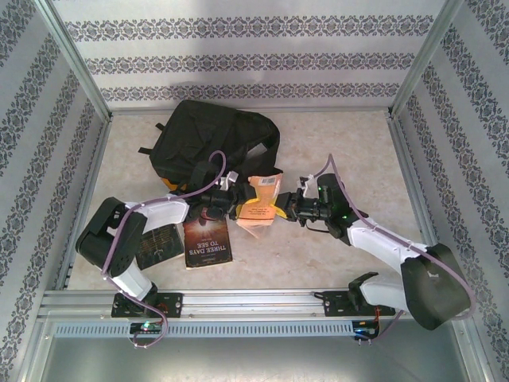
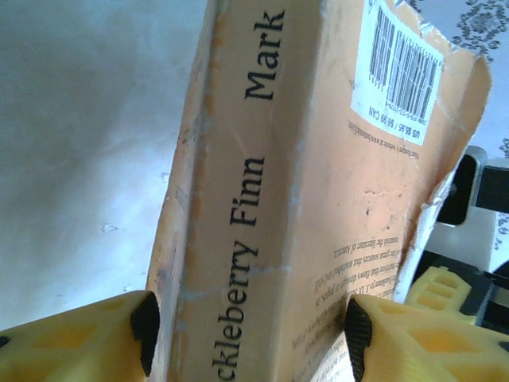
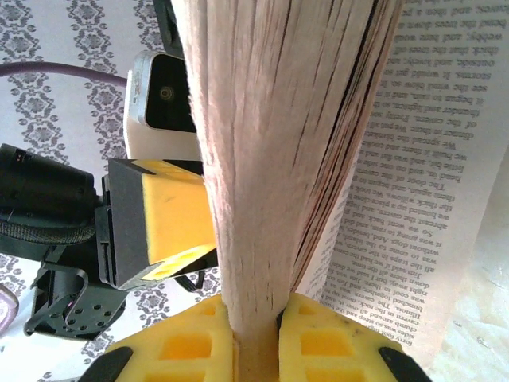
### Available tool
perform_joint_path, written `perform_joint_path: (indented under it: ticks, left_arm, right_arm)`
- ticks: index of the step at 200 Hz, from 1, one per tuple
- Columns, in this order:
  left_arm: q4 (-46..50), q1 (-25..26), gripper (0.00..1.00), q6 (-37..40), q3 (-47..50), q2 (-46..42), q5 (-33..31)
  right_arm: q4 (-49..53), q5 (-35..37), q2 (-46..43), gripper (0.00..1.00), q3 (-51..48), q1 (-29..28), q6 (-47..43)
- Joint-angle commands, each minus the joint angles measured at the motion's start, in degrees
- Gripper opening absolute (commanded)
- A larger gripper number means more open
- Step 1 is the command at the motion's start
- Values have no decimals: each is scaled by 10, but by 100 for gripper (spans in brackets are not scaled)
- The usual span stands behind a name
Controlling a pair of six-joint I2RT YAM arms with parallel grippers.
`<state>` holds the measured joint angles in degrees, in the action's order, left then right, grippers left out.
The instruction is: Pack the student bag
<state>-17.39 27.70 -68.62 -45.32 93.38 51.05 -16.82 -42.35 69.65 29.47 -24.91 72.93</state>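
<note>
The student bag point(image 1: 208, 142) lies on the tabletop point(image 1: 342, 151); what it already holds is hidden. Just in front of the bag, an orange paperback point(image 1: 262, 203) is held up off the table between the two arms. The right pincer point(image 3: 254, 336) is clamped on a thin part of its page edge. The left pincer point(image 2: 251, 330) straddles its spine, but I cannot tell whether it truly grips. A brown book point(image 1: 207, 243) and a black book point(image 1: 159, 245) lie flat in front of the bag. Packing looks barely begun: all three books remain outside.
</note>
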Motion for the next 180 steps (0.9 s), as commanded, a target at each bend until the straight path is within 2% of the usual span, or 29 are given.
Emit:
perform_joint_path:
  ticks: [1, 17, 28, 43, 76, 99, 111, 118, 146, 168, 180]
  left_arm:
    - [-48, 6, 61, -22, 0, -23, 27]
    - [-51, 5, 54, -22, -5, -40, 34]
    - [-40, 5, 45, -13, -8, -54, 34]
    - [1, 5, 33, 14, -18, -77, 28]
    - [95, 5, 17, 78, -44, -113, 10]
    - [138, 5, 7, 113, -63, -130, 0]
    - [177, 6, 0, 145, -79, -140, -5]
    - [216, 6, 0, 174, -95, -147, -16]
    - [343, 7, 0, 285, -147, -189, -96]
    - [426, 20, 0, 388, -192, -223, -204]
    - [459, 62, 0, 477, -212, -239, -332]
  right_arm:
    - [-19, -14, -18, 0, 7, -10, -19]
    - [10, -7, -17, 0, 13, -13, -41]
    - [33, -2, -18, 0, 18, -15, -58]
    - [86, 12, -23, 0, 34, -20, -91]
    - [160, 49, -46, 0, 58, -27, -136]
    - [201, 72, -56, 11, 81, -39, -167]
    - [243, 86, -57, 32, 105, -49, -199]
    - [272, 97, -60, 42, 120, -53, -216]
    - [355, 146, -84, 66, 160, -54, -265]
    - [367, 132, -96, 68, 185, -44, -254]
    - [382, 127, -99, 68, 212, -44, -249]
